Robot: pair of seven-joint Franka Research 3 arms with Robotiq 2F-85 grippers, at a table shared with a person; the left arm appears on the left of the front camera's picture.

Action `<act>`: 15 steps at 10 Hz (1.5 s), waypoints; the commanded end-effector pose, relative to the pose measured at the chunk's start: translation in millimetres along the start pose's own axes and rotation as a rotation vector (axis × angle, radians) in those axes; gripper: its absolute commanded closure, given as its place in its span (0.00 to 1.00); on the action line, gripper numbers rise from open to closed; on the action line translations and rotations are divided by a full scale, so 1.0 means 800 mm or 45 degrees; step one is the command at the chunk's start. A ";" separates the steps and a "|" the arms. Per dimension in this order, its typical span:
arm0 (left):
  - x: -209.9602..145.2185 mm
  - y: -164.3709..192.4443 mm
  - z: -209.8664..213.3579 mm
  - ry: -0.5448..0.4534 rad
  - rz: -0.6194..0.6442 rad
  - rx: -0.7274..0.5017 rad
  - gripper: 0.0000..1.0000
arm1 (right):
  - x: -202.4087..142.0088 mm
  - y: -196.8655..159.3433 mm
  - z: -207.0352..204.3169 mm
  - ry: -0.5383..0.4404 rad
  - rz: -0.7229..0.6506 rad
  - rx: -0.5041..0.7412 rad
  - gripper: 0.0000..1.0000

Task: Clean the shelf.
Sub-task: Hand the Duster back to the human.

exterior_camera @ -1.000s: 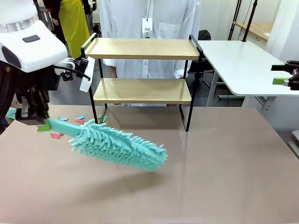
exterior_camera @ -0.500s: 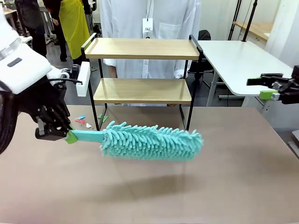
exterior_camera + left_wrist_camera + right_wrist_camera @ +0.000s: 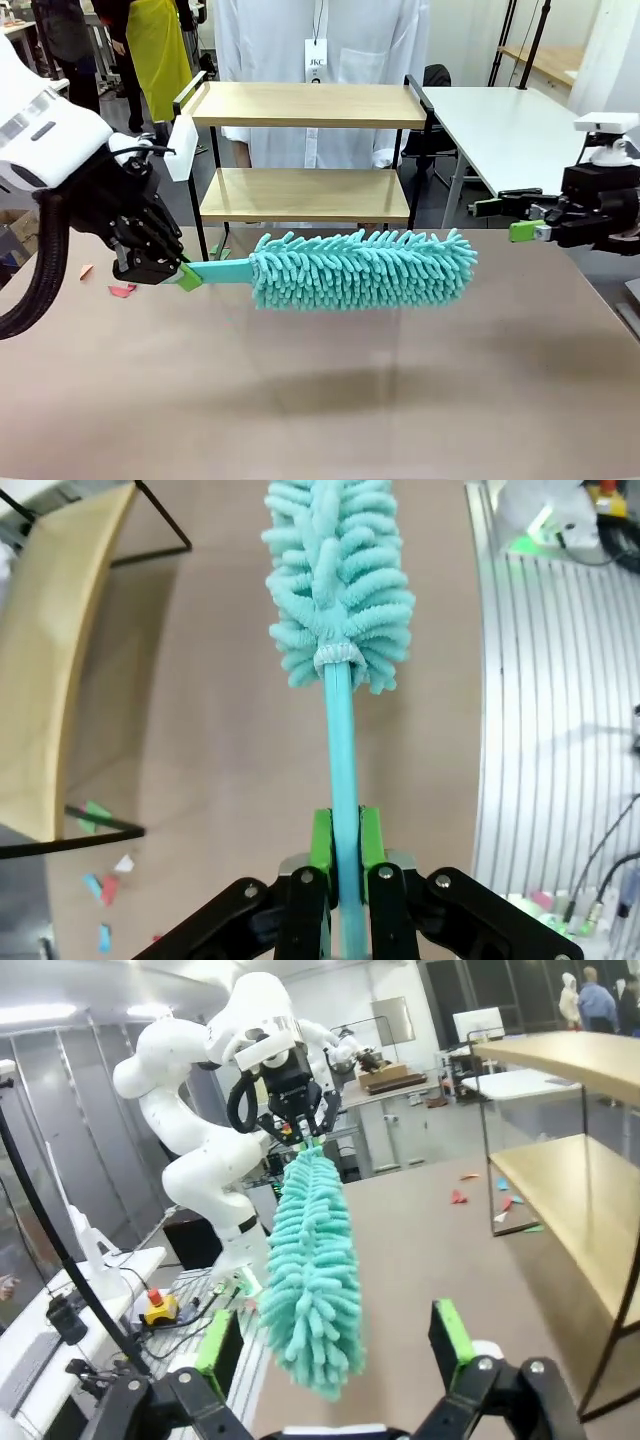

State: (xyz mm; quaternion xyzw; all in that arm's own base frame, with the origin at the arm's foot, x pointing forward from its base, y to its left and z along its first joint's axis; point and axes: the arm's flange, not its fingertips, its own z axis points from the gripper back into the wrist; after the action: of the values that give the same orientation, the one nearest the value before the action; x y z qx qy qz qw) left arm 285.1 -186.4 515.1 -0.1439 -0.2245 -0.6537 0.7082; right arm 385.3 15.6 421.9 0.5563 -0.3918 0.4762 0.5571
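The shelf (image 3: 305,150) stands at about twelve o'clock on the brown bench (image 3: 400,400), at its far edge, both wooden boards bare, a person in a white coat just behind it. The left gripper (image 3: 185,275) has its jaws clenched on the teal handle of a fluffy duster (image 3: 360,268), which hangs level above the bench in front of the lower board, head pointing toward three o'clock. In the left wrist view the green pads (image 3: 321,842) pinch the handle (image 3: 341,750) partway along. The right gripper (image 3: 515,218), at about two o'clock, has its jaws released and holds nothing.

The duster looks light and soft: its microfibre head should give on contact, so it will probably need to be pressed lightly against a board to wipe. The thin handle seems stiff enough (though smooth plastic could twist in the pads). The shelf's thin frame looks light too and might slide if pushed; a black end rail would be the place to steady it.

Small paper scraps (image 3: 122,290) lie on the bench at nine o'clock.
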 end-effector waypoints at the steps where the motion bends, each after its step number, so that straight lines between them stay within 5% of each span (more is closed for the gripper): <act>1: -0.031 -0.021 -0.024 -0.001 -0.069 -0.002 0.87 | 0.002 0.007 0.000 0.007 -0.044 0.015 0.00; 2: 0.000 0.000 0.000 0.000 0.000 0.000 0.87 | 0.002 0.007 0.000 0.007 -0.044 0.015 0.00; 6: 0.000 0.000 0.000 0.000 0.000 0.000 0.87 | -0.058 0.019 -0.021 0.089 0.098 -0.066 0.00; 15: 0.000 0.000 0.000 0.000 0.000 0.000 0.87 | -0.105 0.008 -0.116 -0.130 0.130 -0.018 0.00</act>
State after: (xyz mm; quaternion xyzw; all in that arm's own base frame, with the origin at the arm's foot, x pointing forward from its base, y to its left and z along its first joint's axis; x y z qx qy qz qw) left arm 286.5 -186.0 512.4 -0.1304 -0.2201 -0.6559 0.7101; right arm 374.6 84.6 339.1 0.5538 -0.4380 0.4719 0.5280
